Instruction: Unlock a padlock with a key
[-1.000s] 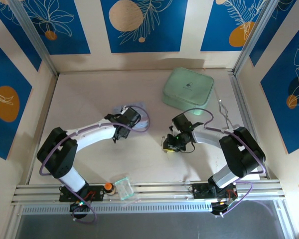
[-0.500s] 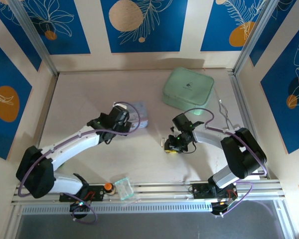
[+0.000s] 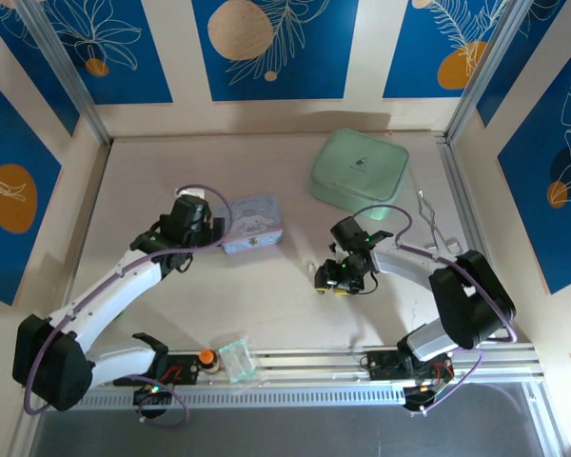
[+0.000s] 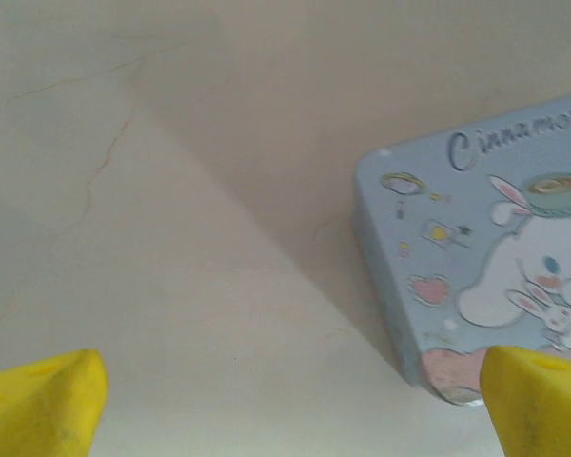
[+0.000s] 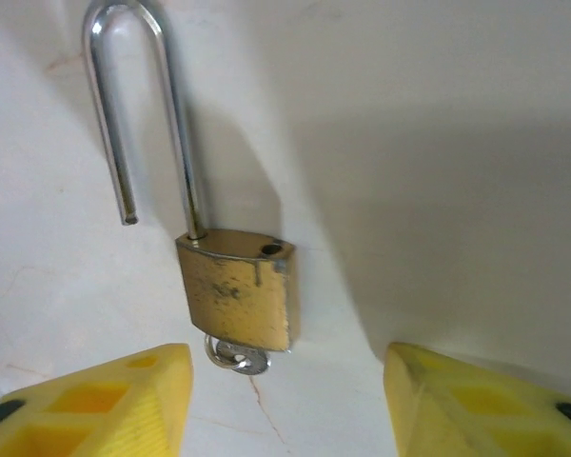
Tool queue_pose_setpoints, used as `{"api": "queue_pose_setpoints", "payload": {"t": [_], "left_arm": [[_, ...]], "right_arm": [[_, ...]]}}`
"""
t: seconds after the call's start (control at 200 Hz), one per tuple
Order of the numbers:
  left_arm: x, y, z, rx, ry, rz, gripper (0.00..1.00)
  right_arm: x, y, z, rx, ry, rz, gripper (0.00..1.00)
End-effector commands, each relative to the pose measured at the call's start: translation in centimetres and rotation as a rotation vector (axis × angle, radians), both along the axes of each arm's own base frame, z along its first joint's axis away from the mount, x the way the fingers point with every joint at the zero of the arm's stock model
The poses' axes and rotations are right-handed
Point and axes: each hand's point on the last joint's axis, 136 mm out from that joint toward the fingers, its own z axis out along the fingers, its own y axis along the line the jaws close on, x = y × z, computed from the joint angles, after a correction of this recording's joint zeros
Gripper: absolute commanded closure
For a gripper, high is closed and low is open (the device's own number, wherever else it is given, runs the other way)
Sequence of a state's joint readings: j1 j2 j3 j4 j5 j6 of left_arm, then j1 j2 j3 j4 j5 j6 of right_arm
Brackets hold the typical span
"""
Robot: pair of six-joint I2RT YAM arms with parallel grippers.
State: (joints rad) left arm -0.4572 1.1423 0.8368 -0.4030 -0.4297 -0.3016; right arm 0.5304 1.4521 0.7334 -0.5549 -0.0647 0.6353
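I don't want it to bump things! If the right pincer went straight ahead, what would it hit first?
Probably the key, sticking out of the padlock just ahead of the open right pincer; depth is unclear.

Key (image 5: 234, 358) sticking out of padlock (image 5: 238, 297) (rt wrist cam).

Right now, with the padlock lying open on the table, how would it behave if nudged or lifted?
The padlock looks solid metal: probably rigid, heavy for its size. Lying flat, it should slide, not roll. The open shackle, held by one leg, may swivel when lifted.
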Motion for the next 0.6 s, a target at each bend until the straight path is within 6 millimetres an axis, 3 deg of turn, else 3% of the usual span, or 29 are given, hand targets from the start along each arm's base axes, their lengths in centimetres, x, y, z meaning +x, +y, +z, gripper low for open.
{"api": "queue_pose_setpoints", "payload": {"t": [0.0,0.02,0.05,0.065,0.205,0.35,0.495,0.595], "left_arm": [[0.9,1.7,0.7,-0.013,-0.078,0.069,0.01],[1.0,2.1,0.7,0.003,-0.09,0.081,0.01],[1.2,2.8,0.9,0.028,-0.113,0.098,0.01],[1.3,3.0,0.8,0.042,-0.121,0.1,0.01],[2.1,5.7,0.3,0.173,-0.205,0.146,0.01],[3.1,7.9,-1.0,0.207,-0.259,0.185,0.0],[3.7,8.9,-2.5,0.28,-0.245,0.167,0.0],[3.7,9.8,-4.2,0.206,-0.25,0.17,0.0]], "right_arm": [[1.7,-0.8,2.5,-0.036,-0.126,0.007,0.3],[2.2,-0.8,3.0,-0.034,-0.159,0.007,0.24],[2.9,-0.9,3.9,-0.041,-0.209,0.001,0.04],[3.3,-1.0,4.4,-0.043,-0.233,-0.001,0.0],[7.0,-2.3,8.4,-0.084,-0.47,-0.009,0.01],[11.3,-4.6,11.0,-0.061,-0.713,-0.056,0.01],[14.7,-9.2,12.0,-0.18,-0.913,-0.112,0.01],[16.1,-12.6,11.6,-0.236,-0.968,-0.187,0.01]]}}
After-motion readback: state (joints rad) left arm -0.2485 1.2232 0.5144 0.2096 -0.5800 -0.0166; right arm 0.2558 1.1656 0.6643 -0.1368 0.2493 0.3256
